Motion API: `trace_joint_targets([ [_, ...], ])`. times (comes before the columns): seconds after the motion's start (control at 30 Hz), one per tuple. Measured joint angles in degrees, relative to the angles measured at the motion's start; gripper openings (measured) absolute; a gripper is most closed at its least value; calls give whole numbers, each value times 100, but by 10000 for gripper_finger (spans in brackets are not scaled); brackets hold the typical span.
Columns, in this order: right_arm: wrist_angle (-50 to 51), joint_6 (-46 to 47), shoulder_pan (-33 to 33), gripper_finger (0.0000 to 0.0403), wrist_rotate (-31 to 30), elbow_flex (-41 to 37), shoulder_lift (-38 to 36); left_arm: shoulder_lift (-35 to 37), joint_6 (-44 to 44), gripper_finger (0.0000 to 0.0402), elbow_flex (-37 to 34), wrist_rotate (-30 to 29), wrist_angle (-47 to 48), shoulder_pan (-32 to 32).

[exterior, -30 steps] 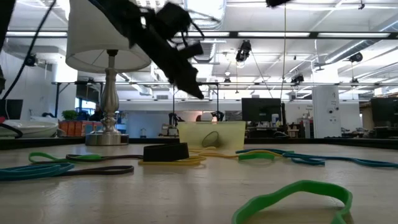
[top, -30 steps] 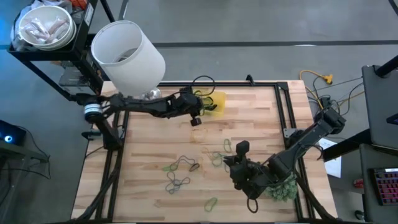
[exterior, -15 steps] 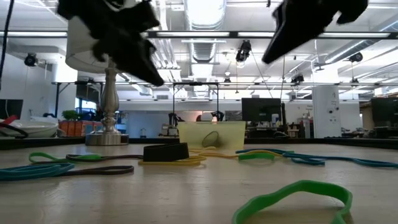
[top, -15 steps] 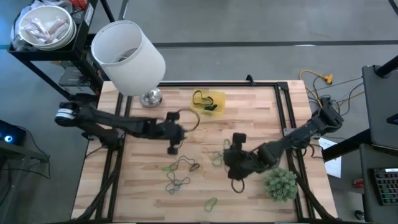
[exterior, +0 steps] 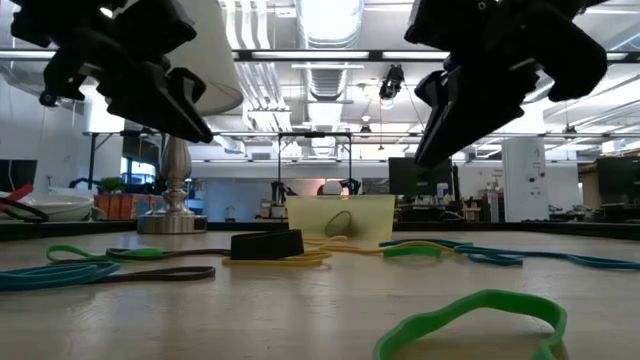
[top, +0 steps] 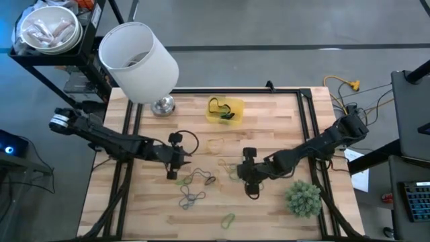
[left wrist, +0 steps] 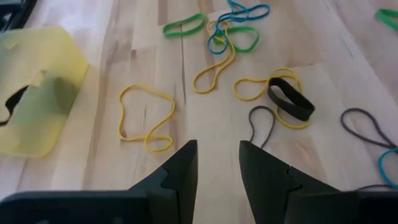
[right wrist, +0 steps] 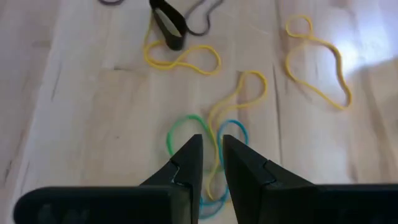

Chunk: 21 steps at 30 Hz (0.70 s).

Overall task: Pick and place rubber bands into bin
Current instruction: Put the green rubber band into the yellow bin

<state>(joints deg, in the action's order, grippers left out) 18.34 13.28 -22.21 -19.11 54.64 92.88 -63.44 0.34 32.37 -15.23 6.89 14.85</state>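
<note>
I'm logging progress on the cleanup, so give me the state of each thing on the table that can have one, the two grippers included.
bin: upright at the table's far edge, dark bands inside.
rubber bands: most lie loose on the wood, outside the bin.
left gripper: open, empty, above the table.
right gripper: narrow gap, nothing held, over a green, yellow and blue tangle.
lamp: standing, unlit.

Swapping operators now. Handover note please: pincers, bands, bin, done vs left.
Left pincer: open, empty, above the bare wood left of the loose bands.
Right pincer: narrowly open, empty, over a green, yellow and blue tangle.
Bin: far side of the table, near the lamp base; a dark band or two shows inside.
Left to do: many rubber bands lie scattered mid-table, one green band near the front edge.
</note>
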Motion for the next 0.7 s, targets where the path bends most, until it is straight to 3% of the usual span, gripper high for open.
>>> trace_joint_targets([
  [0.7, -822, 76, 207, 68, 620, -132, 671, -25, -157, 102, -43, 1, 10, 54],
])
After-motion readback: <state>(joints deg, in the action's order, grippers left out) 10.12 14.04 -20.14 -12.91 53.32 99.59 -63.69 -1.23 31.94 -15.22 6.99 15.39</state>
